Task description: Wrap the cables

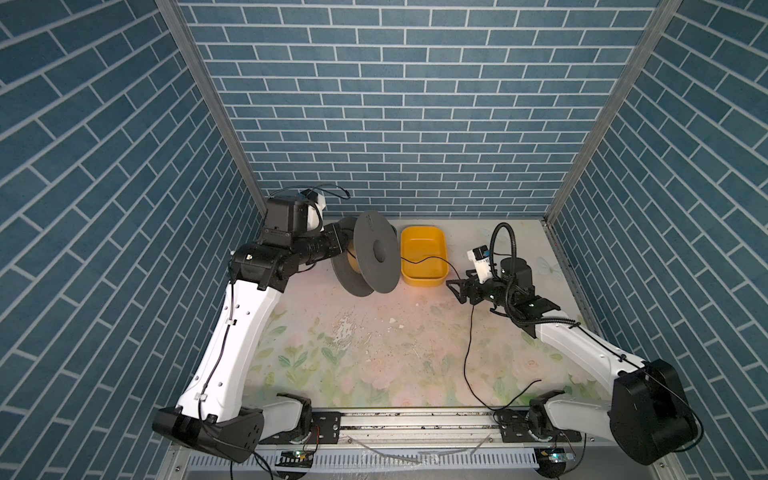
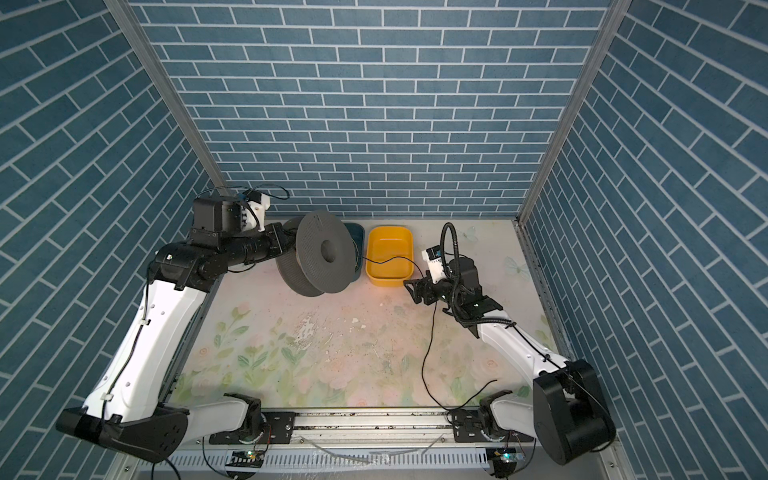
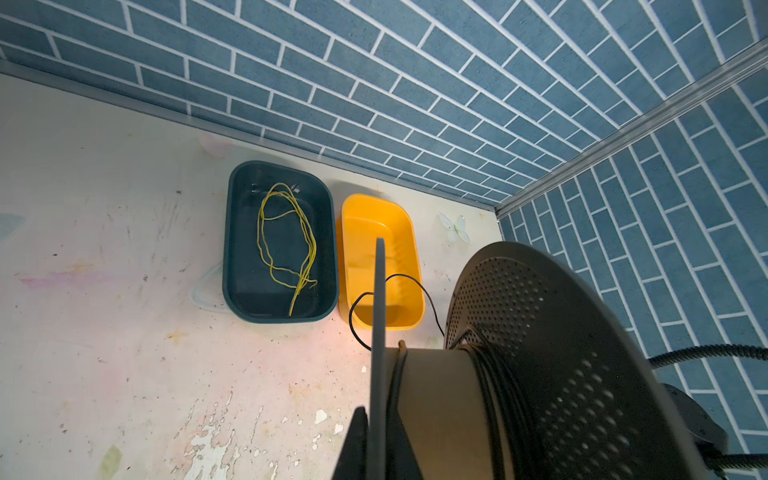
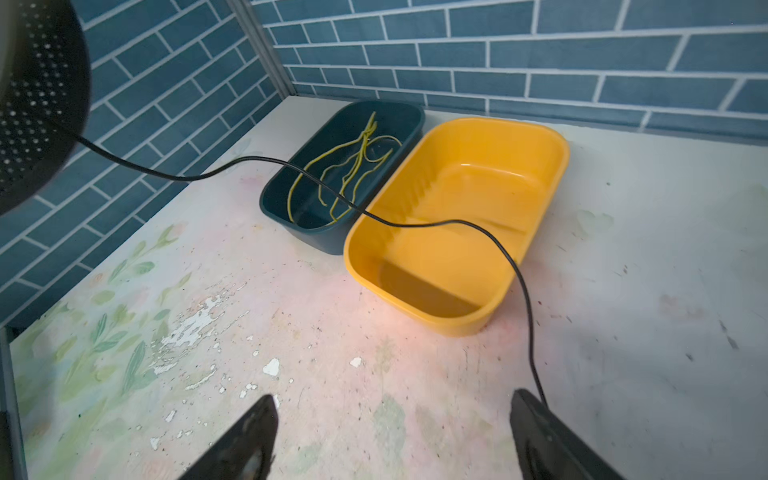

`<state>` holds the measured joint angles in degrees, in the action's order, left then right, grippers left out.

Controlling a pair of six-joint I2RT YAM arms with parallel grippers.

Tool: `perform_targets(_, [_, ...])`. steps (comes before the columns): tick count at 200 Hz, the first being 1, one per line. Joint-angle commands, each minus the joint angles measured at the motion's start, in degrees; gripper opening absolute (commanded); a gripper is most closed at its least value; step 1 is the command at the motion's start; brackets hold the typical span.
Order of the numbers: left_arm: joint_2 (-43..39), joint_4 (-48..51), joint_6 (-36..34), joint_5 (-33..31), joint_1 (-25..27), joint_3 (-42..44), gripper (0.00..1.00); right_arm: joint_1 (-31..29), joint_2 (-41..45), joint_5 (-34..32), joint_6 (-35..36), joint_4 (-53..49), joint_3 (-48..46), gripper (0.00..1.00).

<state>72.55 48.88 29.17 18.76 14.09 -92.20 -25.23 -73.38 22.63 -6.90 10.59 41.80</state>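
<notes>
The left end effector clenches a flange of the grey spool, tilted near the back edge of the surface. The black cable runs from its hub across the yellow bin to the released right end effector, leaning on one finger. Untensioned, it may slip off, snag the bin, and loosen the turns.

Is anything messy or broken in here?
Yes. The tabletop is flaking into white patches near its middle. The black cable hangs loose from the spool, across the yellow bin, and trails over the tabletop.
</notes>
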Motion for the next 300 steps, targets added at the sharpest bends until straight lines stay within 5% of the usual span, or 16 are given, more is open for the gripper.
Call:
perform_targets(1, [-1.80,-4.60,1.76,2.34,1.07,-0.31,0.00,-1.75,-3.93,2.64,5.69,7.74,3.36,0.86])
perform_targets(86, [-1.65,-3.96,1.94,2.24,2.08,-0.82,0.00,-5.12,-24.59,6.41,9.91,13.93,16.75,0.83])
perform_targets(204, [-1.54,-4.03,2.02,3.56,2.28,-0.72,0.00,-9.50,-42.28,7.40,13.75,4.11,37.64,0.69])
perform_targets(234, [-1.45,-3.75,1.87,3.82,2.30,-1.28,0.00,-9.97,-43.18,7.83,13.42,4.09,38.16,0.52])
perform_targets(280, [-1.00,-3.86,1.19,3.22,2.26,-2.03,0.00,-10.54,-41.45,5.45,12.40,3.83,35.98,0.00])
perform_targets(300, [-0.07,-3.67,0.25,2.61,2.18,-2.95,0.00,-10.68,-38.49,2.87,11.54,4.48,32.39,0.00])
